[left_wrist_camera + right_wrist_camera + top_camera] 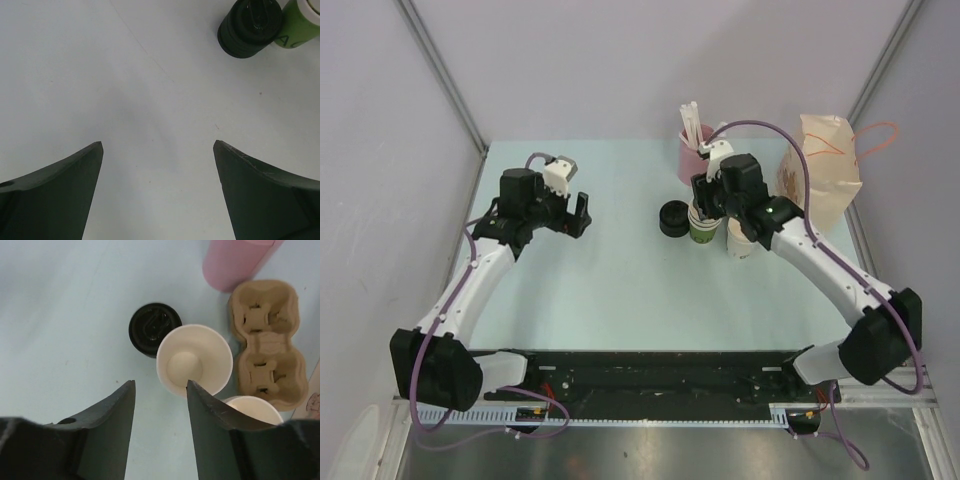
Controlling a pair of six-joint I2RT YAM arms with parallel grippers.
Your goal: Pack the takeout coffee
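The green cup [703, 232] stands open, without a lid, its white inside facing up in the right wrist view [195, 360]. The white cup [742, 240] stands just right of it, also open, partly hidden behind my right finger [252, 407]. A black lid [673, 218] lies on the table left of the green cup; in the left wrist view [250, 27] it looks like two lids stacked. My right gripper [704, 205] hovers over the cups, half open and empty [160, 382]. My left gripper [580, 215] is open and empty over bare table [157, 145], left of the lid.
A pink cup of straws [695, 150] stands behind the cups. A brown two-hole cardboard carrier [267, 345] lies right of the green cup. A paper bag with orange handles [825, 175] stands at the far right. Grey walls close in the table.
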